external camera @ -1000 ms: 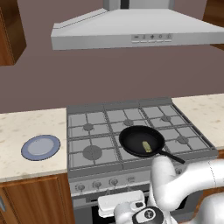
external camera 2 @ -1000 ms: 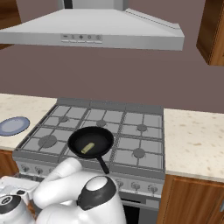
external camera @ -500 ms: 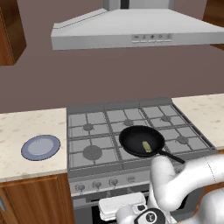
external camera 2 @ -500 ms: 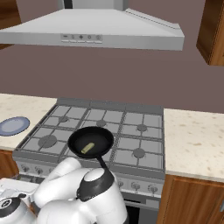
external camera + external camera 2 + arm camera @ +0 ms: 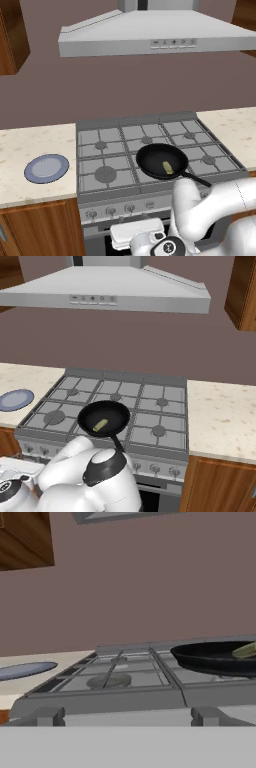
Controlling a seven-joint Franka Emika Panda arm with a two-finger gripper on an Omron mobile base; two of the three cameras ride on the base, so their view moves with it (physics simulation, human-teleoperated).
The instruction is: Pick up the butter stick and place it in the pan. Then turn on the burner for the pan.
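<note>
Little has shifted since the earlier frames: the butter stick [image 5: 168, 168] is seen lying inside the pan [image 5: 161, 161], which sits on the front middle of the stove [image 5: 107, 150]. A blue-grey plate [image 5: 46, 168] rests on the left counter [image 5: 30, 145]. Jaws are spread wide, nothing held. No writing is legible on the hood [image 5: 150, 35].

Seen along the jaws: stove [image 5: 125, 677] directly ahead, its front edge nearest. Pan [image 5: 215, 658] on the grates ahead to the right, butter stick [image 5: 245, 650] lying in it. Plate [image 5: 25, 670] on the counter [image 5: 65, 660], ahead left, beside the stove.
</note>
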